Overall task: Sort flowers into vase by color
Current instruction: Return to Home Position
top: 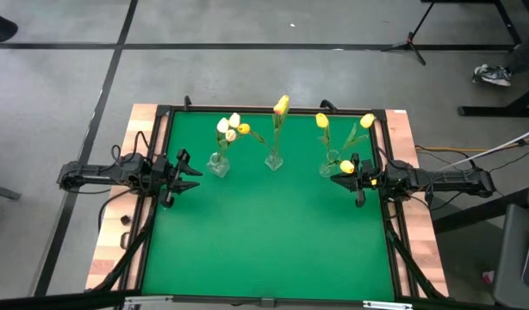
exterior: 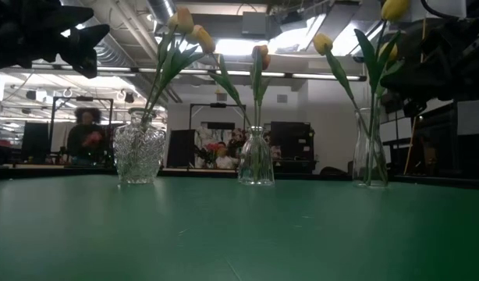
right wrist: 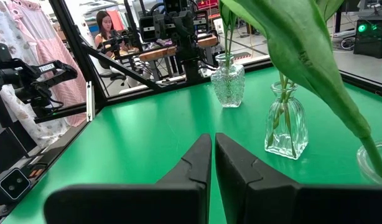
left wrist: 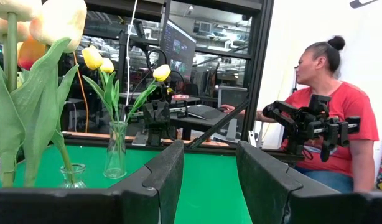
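Three glass vases stand in a row on the far half of the green mat. The round cut-glass left vase (top: pixel 218 164) holds white tulips. The slim middle vase (top: pixel 273 160) holds yellow-orange tulips (top: pixel 281 106). The right vase (top: pixel 327 168) holds three yellow tulips (top: pixel 322 120). My left gripper (top: pixel 194 177) stands open just left of the left vase, pointing level toward the right. My right gripper (top: pixel 335 179) is shut beside the right vase, pointing left, under a drooping green leaf (right wrist: pixel 303 56).
The near half of the green mat (top: pixel 264 250) lies bare in front of the vases. A black frame (top: pixel 161 120) runs round the mat. Beyond the table a person in red (left wrist: pixel 331 106) sits, and other people (right wrist: pixel 107 25) show farther off.
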